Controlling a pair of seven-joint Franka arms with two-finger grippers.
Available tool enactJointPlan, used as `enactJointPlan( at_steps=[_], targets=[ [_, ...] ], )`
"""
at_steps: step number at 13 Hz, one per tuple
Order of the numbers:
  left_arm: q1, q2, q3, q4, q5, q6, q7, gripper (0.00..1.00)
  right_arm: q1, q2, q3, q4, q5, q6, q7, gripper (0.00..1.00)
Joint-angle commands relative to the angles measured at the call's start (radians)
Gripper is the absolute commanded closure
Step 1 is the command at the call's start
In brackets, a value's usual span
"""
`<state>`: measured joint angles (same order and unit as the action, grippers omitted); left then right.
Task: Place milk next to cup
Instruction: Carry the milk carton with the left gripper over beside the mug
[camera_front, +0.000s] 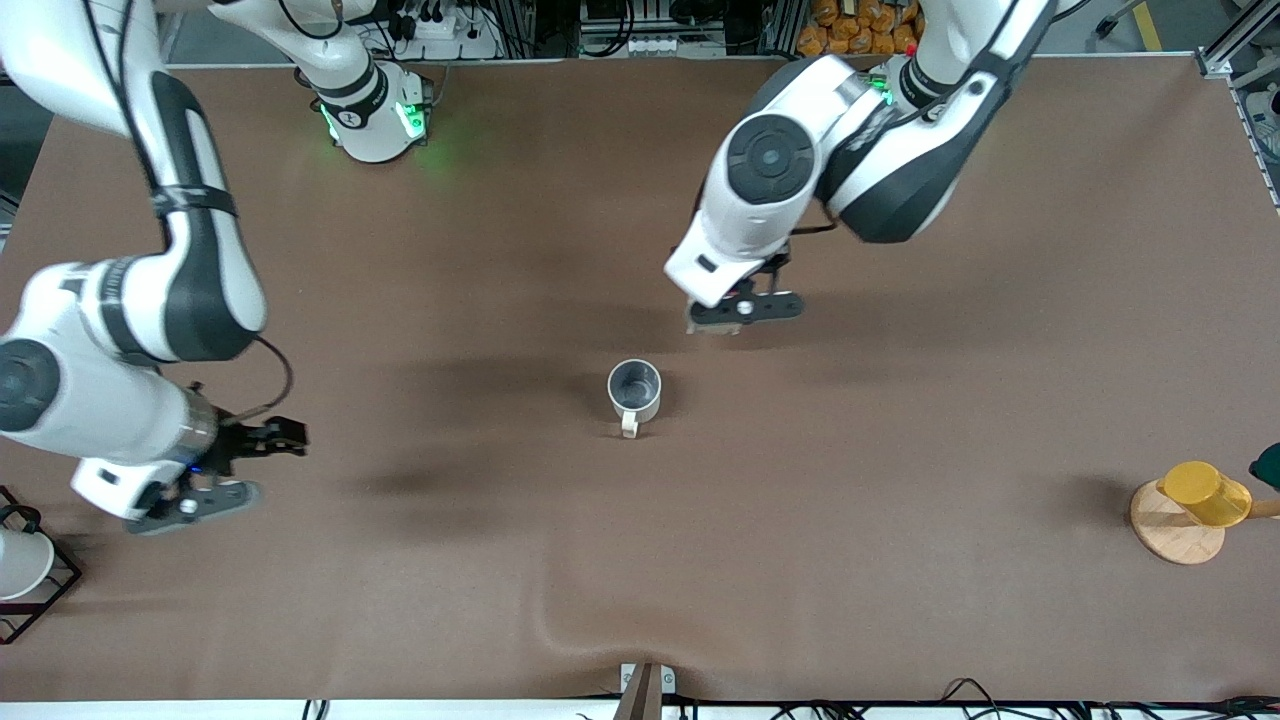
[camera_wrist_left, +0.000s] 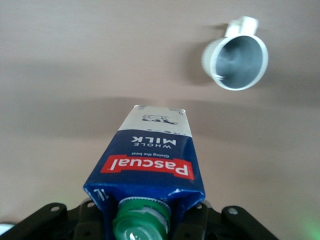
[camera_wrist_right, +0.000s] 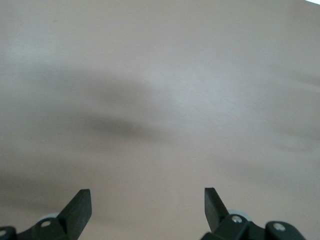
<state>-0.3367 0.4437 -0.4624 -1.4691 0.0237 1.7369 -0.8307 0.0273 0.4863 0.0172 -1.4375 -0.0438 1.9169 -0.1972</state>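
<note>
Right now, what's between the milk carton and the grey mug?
Nothing: the left wrist view shows bare table between the milk, held in the left gripper, and the cup.

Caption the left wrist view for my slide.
Left tool holds the milk above the table, the cup standing apart.

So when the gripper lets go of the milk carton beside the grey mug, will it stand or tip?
The milk carton, held in the left gripper above the table, looks tall with a flat white end, so it probably stands if set squarely. Its folded card walls may dent under a hard squeeze. The mug stands apart, so a nudge seems unlikely.
</note>
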Motion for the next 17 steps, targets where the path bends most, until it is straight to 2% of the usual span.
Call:
enactJointPlan(
  at_steps=[1,3,5,6,8,12,16,17],
  targets=[
    [-0.076,0.065,0.014,0.041,0.03,0.052,-0.034,0.54,-0.05,-0.19,0.018,-0.227,0.004,0.057,0.01,0.0],
    [-0.093,0.107,0.014,0.096,0.029,0.059,-0.015,0.55,-0.087,-0.239,0.018,-0.225,0.004,0.001,0.012,0.0],
    [-0.123,0.173,0.016,0.157,0.03,0.067,-0.013,0.56,-0.087,-0.332,0.016,-0.225,0.002,-0.106,0.106,0.0],
    [-0.149,0.185,0.039,0.162,0.032,0.076,-0.03,0.56,-0.084,-0.374,0.017,-0.225,0.002,-0.177,0.178,0.0],
    [-0.221,0.196,0.137,0.162,0.022,0.104,-0.062,0.56,-0.087,-0.446,0.017,-0.225,0.002,-0.293,0.223,0.0],
    [-0.231,0.228,0.151,0.162,0.021,0.173,-0.079,0.56,-0.084,-0.534,0.015,-0.221,0.004,-0.373,0.225,0.0],
    [-0.246,0.271,0.162,0.162,0.027,0.211,-0.068,0.52,-0.086,-0.564,0.001,-0.204,0.028,-0.403,0.229,0.0],
    [-0.245,0.277,0.162,0.162,0.027,0.216,-0.071,0.49,-0.096,-0.566,-0.002,-0.201,0.059,-0.429,0.228,0.0]
  ],
)
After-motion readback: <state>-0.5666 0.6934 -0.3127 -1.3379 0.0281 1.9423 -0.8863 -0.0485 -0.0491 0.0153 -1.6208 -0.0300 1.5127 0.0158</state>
